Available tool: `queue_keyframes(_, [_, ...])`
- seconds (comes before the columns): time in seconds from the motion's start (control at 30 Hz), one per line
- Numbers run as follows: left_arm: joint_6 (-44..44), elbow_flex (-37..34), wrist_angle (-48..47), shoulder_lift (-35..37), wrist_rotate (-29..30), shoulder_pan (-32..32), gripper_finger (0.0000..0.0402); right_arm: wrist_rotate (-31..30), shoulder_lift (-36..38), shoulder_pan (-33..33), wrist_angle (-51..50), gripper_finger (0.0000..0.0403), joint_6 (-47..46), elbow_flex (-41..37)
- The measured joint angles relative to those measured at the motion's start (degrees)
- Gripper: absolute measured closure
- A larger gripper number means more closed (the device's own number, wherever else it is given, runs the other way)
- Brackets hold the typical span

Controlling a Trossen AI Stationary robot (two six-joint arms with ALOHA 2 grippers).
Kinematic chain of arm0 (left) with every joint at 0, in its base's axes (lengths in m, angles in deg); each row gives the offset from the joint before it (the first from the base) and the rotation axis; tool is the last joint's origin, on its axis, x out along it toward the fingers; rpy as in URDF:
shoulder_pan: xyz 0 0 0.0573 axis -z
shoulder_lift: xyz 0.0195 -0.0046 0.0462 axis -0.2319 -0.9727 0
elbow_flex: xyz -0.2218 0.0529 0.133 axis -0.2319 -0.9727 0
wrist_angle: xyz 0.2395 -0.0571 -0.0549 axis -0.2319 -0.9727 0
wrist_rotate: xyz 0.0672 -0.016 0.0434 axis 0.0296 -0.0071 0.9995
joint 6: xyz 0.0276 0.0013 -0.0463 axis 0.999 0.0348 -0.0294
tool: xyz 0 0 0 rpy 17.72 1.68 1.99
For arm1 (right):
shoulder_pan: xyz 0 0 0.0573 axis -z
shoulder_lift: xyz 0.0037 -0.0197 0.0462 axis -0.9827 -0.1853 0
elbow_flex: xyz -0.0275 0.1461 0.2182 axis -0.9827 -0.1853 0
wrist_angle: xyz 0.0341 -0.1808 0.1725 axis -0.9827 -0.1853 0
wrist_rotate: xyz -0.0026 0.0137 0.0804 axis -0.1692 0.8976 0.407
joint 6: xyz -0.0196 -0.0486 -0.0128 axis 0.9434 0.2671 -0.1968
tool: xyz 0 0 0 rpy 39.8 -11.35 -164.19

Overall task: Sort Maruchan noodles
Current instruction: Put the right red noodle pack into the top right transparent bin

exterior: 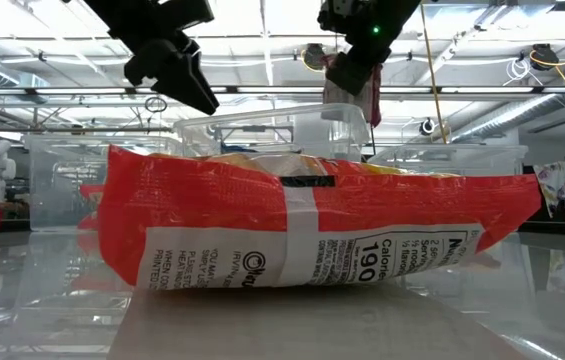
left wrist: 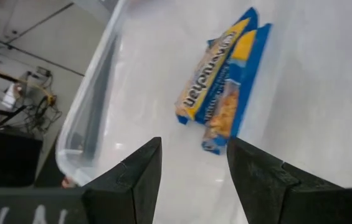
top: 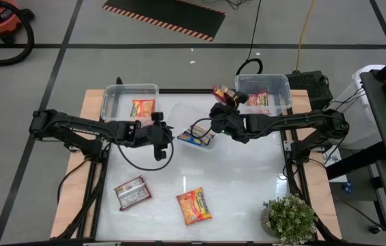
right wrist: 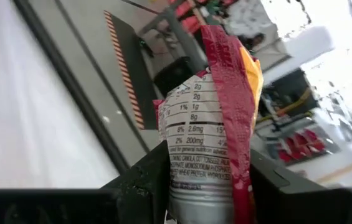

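Note:
My right gripper is shut on a red-pink noodle packet and hangs above the table between the middle clear bin and the far-right bin. My left gripper is open and hovers over the middle bin's left rim, above two blue-yellow packets lying flat on that bin's floor. An orange-yellow packet lies in the far-left bin, and a red packet lies in the far-right bin. A silver-grey and red packet and an orange packet lie flat on the near table. My right gripper pinches the red-pink packet between its two fingers at one end. The rest of the packet sticks out past the fingertips toward the table's far edge. It is lifted clear of the table and the bins.
A potted plant stands at the near right corner. The three clear bins line the far half of the table. In the low view the orange packet fills the foreground. Bare table lies between the near packets and the bins.

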Motion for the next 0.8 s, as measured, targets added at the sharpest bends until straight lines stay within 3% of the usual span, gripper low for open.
queue_keyframes(0.17, [0.0,0.0,0.0,-1.0,1.1,-0.9,0.0216,-4.7,0.0,0.5,-4.7,0.0273,-1.2,0.0])
queue_keyframes(0.5, [-3.3,0.0,0.3,-1.5,-5.6,-0.8,0.0216,-4.8,0.0,5.5,-19.6,0.0273,-17.0,0.0])
queue_keyframes(0.8, [-3.1,0.0,3.1,-1.1,-7.3,1.1,0.0216,-3.1,0.0,11.3,-27.4,0.0272,-23.2,0.0])
